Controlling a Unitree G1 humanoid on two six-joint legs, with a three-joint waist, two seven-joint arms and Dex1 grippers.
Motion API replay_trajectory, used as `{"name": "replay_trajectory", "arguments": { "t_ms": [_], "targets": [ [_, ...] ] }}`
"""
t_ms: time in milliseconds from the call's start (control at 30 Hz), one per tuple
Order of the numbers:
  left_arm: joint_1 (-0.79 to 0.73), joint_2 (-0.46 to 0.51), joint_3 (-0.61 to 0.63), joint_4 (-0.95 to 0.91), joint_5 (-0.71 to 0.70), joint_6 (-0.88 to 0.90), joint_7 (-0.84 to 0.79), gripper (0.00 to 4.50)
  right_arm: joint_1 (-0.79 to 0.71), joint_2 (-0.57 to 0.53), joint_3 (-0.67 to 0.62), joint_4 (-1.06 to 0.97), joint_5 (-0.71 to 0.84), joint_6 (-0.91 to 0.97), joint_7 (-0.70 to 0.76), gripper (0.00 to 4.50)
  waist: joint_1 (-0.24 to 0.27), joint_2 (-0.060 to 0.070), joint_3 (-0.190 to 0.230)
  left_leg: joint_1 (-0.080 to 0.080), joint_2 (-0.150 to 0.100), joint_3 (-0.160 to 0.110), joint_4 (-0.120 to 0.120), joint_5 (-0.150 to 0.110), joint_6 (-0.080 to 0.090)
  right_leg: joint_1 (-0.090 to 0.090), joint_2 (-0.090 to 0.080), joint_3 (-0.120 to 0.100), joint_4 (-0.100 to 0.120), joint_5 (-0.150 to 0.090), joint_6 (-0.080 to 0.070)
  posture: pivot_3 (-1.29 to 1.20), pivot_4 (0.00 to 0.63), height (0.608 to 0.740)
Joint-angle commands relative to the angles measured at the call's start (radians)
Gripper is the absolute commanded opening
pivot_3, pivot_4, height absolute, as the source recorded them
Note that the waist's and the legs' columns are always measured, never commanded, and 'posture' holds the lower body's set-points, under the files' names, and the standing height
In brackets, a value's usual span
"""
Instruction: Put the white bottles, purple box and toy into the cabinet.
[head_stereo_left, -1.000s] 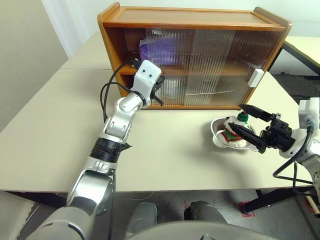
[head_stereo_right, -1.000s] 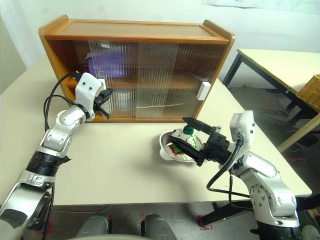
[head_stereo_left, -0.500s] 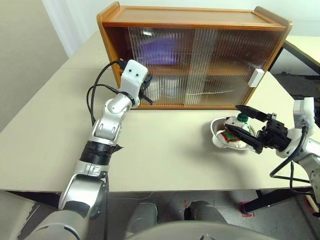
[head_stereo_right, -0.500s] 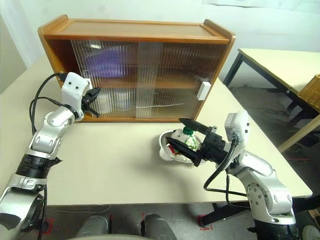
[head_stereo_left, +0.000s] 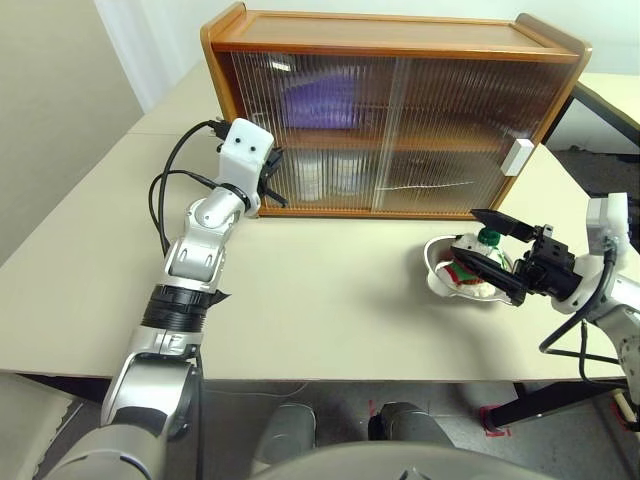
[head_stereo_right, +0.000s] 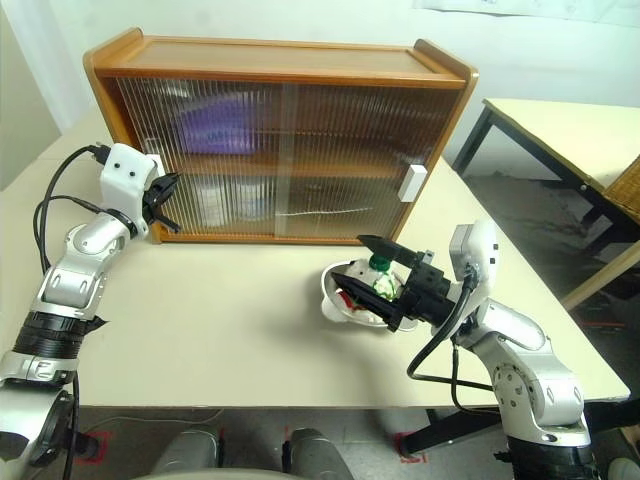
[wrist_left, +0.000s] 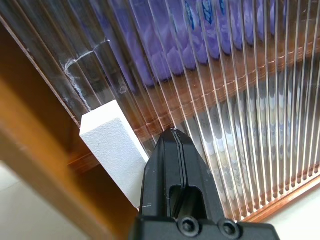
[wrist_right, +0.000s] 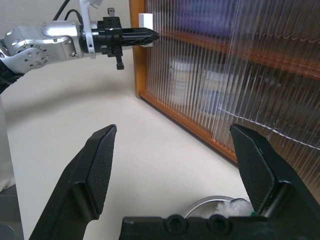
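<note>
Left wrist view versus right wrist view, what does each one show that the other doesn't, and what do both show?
Left wrist alone: the purple box close up behind the ribbed door. Right wrist alone: the open right hand, the table, the toy in its bowl, the white bottles. Both: the cabinet, the shut left hand and the white handle beside it.

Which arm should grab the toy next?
Right. The right gripper is open above the toy in the bowl; the left gripper is shut beside the cabinet's left door handle.
</note>
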Motion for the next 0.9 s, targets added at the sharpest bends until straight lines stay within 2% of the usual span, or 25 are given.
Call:
{"name": "replay_trajectory", "arguments": {
  "t_ms": [33,500,767,800,833,900],
  "targets": [
    [0.018,0.029,0.064,0.036,0.011,0.028,0.043,0.03,-0.010,-0.004,0.006,0.011,-0.006,0.000,0.006,4.50,0.001,0.000,0.000,0.000,0.000,0.000,0.000,0.000,0.000,0.000,0.000,0.000,0.000,0.000,0.000,0.19,0.007,0.740],
    [0.026,0.048,0.074,0.039,0.013,0.027,0.045,0.03,-0.014,0.004,0.006,0.026,-0.028,-0.011,-0.004,4.50,0.002,0.000,0.000,-0.002,0.000,-0.001,-0.003,0.001,-0.002,-0.002,0.001,0.000,0.000,0.001,-0.002,0.19,0.006,0.740],
    [0.011,0.017,0.046,0.023,0.009,0.003,0.035,0.03,-0.010,0.011,0.001,0.032,-0.047,-0.022,-0.016,4.50,0.005,0.000,0.000,0.000,0.000,-0.002,-0.004,0.001,-0.002,-0.003,0.001,0.000,0.000,0.001,-0.004,0.19,0.004,0.740],
    [0.014,0.001,0.046,0.016,-0.016,-0.043,0.012,0.03,-0.007,0.009,-0.005,0.032,-0.040,-0.012,-0.020,4.50,0.005,0.000,0.000,0.000,0.000,-0.002,-0.004,0.001,-0.002,-0.003,0.001,0.000,0.000,0.001,-0.004,0.18,0.001,0.740],
    [0.018,-0.008,0.046,0.005,-0.033,-0.064,-0.004,0.41,-0.004,0.007,-0.011,0.032,-0.034,-0.003,-0.022,4.50,0.007,0.000,0.000,0.000,0.000,-0.002,-0.003,0.002,-0.002,-0.004,0.001,0.000,0.000,0.001,-0.004,0.18,0.001,0.740],
    [0.023,-0.037,0.061,-0.011,-0.091,-0.119,-0.039,0.90,-0.001,0.004,-0.023,0.032,-0.015,0.015,-0.026,4.50,0.014,-0.001,0.000,-0.001,0.000,-0.002,-0.002,0.001,-0.002,-0.004,0.001,0.000,0.000,0.001,-0.004,0.18,0.001,0.740]
  ]
}}
